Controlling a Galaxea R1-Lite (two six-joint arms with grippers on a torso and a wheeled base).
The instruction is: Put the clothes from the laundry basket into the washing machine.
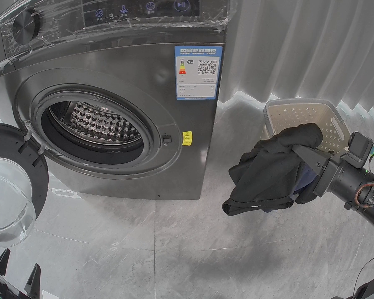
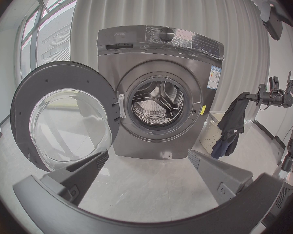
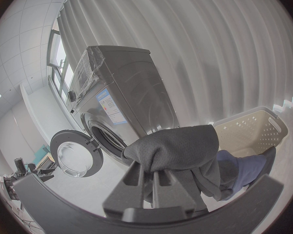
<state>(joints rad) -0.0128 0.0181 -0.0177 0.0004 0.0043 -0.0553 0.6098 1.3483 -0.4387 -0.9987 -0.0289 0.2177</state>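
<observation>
The right jaws are clamped on the dark clothes (image 1: 270, 171), which drape over them and hang below at 4 o'clock in the head view, just in front of the cream laundry basket (image 1: 297, 112). The bundle is black perforated fabric with a blue piece underneath. The left jaws, at 7 o'clock, stand wide apart, holding nothing. The washing machine (image 1: 153, 67) stands at 10 o'clock.

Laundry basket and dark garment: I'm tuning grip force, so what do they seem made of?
Cream perforated laundry basket: probably rigid moulded plastic, matt; cross-shaped holes and a cut-out handle. Dark grey garment in the right gripper: soft fabric, perhaps a sports mesh; it hangs limp and shows fine dots.
</observation>
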